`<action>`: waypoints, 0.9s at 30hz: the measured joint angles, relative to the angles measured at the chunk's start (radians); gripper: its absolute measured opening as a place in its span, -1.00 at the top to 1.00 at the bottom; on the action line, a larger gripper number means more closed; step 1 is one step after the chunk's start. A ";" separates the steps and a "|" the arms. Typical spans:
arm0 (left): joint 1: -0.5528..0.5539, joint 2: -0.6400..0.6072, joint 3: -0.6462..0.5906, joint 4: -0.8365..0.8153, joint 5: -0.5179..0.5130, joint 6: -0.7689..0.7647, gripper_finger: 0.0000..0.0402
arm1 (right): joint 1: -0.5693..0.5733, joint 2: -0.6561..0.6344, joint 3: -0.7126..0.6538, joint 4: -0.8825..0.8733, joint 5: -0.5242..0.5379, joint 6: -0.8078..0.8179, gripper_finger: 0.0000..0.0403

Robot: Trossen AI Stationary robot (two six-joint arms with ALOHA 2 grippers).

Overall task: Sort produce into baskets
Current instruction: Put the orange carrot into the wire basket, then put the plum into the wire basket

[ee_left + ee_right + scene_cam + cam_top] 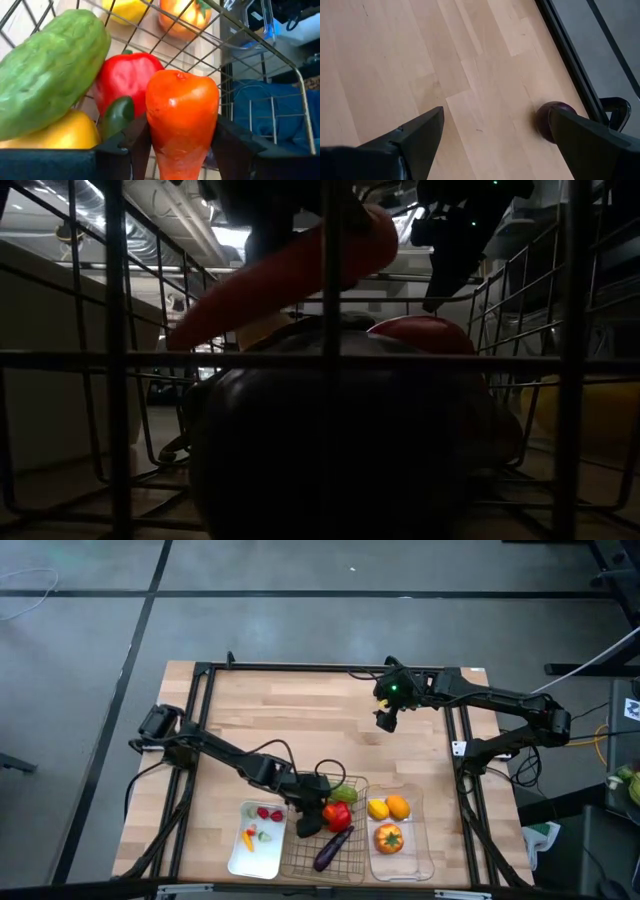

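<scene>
My left gripper (308, 816) is shut on an orange carrot (180, 110) over the wire-mesh basket (300, 862). In the basket lie a red pepper (125, 80), a green cucumber (47, 75), a yellow pepper (55, 135) and a purple eggplant (332, 848). The carrot also shows in the low view (290, 270), slanting above the dark eggplant (340, 440). My right gripper (495, 135) is open and empty above the far part of the table (385, 718). A small dark purple ball (545, 117) lies on the wood beside one of its fingers. My left gripper pinches the carrot's two sides (152, 135) between its two fingers, below the thick end. The carrot lies along the fingers, its thick end (182, 82) pointing away from the wrist. It is lifted clear of the produce in the basket and slants in the low view.
A flat white tray (240, 862) left of the wire basket holds tiny red balls (268, 812) and small pieces. A clear bin (425, 840) on the right holds a lemon (378, 808), an orange (398, 806) and an orange-yellow pepper (388, 838). Bare wood lies beyond the containers.
</scene>
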 joint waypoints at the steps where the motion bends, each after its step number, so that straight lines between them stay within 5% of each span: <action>1: 0.001 0.005 0.000 0.009 0.000 0.014 0.13 | 0.000 0.000 0.000 0.000 -0.001 0.000 -0.77; 17: 0.013 -0.006 0.000 0.005 -0.010 0.134 -0.28 | 0.000 0.000 0.000 0.000 -0.002 0.000 -0.77; 27: 0.103 -0.137 -0.001 -0.103 0.010 0.195 -0.17 | 0.000 0.000 0.000 -0.001 -0.002 0.000 -0.77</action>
